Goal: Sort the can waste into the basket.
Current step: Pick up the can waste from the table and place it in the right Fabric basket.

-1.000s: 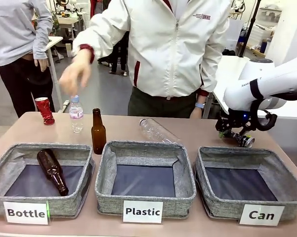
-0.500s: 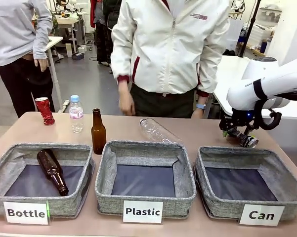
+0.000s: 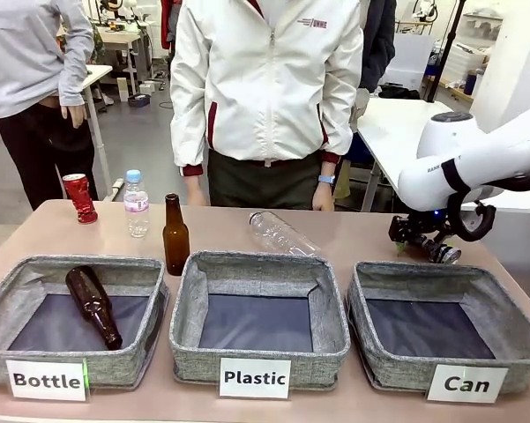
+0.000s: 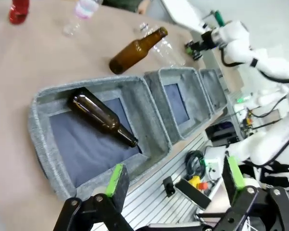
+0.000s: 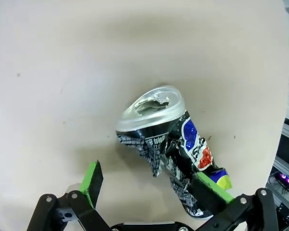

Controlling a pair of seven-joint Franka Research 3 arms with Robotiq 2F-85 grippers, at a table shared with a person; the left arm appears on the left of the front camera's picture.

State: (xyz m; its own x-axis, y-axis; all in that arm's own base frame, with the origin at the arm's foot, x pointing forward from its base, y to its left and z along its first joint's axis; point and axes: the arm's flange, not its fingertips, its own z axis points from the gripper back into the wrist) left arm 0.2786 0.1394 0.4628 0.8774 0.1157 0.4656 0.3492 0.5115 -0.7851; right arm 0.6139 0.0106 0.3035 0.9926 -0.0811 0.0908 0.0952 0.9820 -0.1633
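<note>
The dark can (image 5: 169,144) lay crushed on the surface (image 5: 62,72). In my right wrist view its torn top faced the upper left and its long axis slanted down to the lower right. My right end effector (image 5: 151,185) stood wide open astride the can's lower end. One green pad (image 5: 212,187) overlapped the can, and I could not tell whether it touched. Bare surface lay open around the can's top. From the front, the can sat just behind the far rim of the Can basket (image 3: 362,291), whose dark lining showed bare. The red can (image 3: 79,197) stood upright at the far left, well apart. The Bottle basket (image 3: 9,300) held one brown bottle (image 3: 93,306) lying down. My left end effector (image 4: 175,173) hung wide open.
</note>
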